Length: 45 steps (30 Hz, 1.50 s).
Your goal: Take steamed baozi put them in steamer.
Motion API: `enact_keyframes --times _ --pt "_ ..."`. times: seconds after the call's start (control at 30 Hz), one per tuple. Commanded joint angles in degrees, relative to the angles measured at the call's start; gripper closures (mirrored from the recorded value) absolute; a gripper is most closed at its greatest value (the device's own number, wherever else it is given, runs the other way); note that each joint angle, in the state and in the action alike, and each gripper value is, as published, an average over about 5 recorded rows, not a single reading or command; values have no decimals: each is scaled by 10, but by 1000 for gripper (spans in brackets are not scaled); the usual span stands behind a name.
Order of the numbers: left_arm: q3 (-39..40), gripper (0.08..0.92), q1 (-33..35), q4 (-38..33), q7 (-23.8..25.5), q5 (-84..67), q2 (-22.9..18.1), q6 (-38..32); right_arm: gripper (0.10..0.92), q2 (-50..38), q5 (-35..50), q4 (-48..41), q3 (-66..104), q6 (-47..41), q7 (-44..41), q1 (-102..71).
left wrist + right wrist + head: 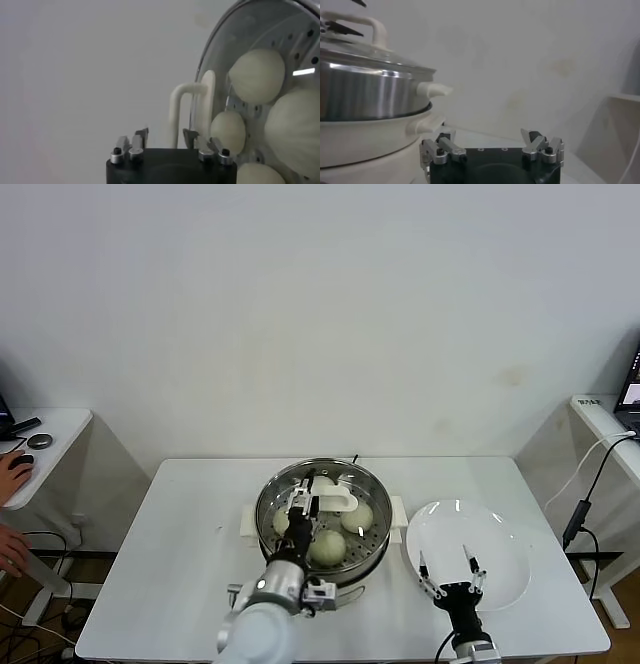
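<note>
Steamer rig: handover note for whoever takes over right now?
Left gripper: open, over the steamer, at the glass lid's white handle, not gripping it.
Right gripper: open, holding nothing, over the bare white plate.
Four steamed baozi sit on the perforated tray; the glass lid is on.
Done: loading, lid.
Left: likely only pulling both arms back.

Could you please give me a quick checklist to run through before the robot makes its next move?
1. Four baozi inside the steamer: ok.
2. Plate holds no bun: ok.
3. Lid on the steamer: ok.
4. Lid seated evenly all round: cannot tell.
5. Left gripper open at the lid handle, not clamping it: ok.
6. Right gripper open and holding nothing, over the plate: ok.
</note>
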Motion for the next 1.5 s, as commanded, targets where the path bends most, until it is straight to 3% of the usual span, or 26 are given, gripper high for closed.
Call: enact_keyframes --times 0.03,0.1,0.17,0.3,0.4,0.67,0.83,1.07,1.5 --pt "-99 300 157 -165 -82 -232 32 -22 203 -9 7 6 -2 0 0 -6" --pt "-127 250 209 -194 -106 -316 31 -44 203 -17 15 11 -1 0 -1 -12" --pt "-167 205 263 -212 -136 -418 15 -114 203 -32 27 18 1 2 -1 -22" --pt "-277 179 353 -217 -254 -621 -30 -275 203 -55 55 32 7 3 -2 -35" --pt "-350 177 394 -210 -289 -752 -24 -306 203 -52 75 38 2 -9 -1 -34" --pt "-393 177 464 -171 -246 -918 -5 -296 203 -76 155 71 9 -79 7 -53" --pt "-375 177 487 -117 -212 -908 -7 -352 203 -106 182 102 8 -128 10 -71" --pt "-384 177 476 -25 -176 -882 -31 -452 203 -104 180 113 11 -131 15 -76" --pt "-409 177 447 9 -158 -873 -55 -442 203 -91 167 99 1 -103 19 -85"
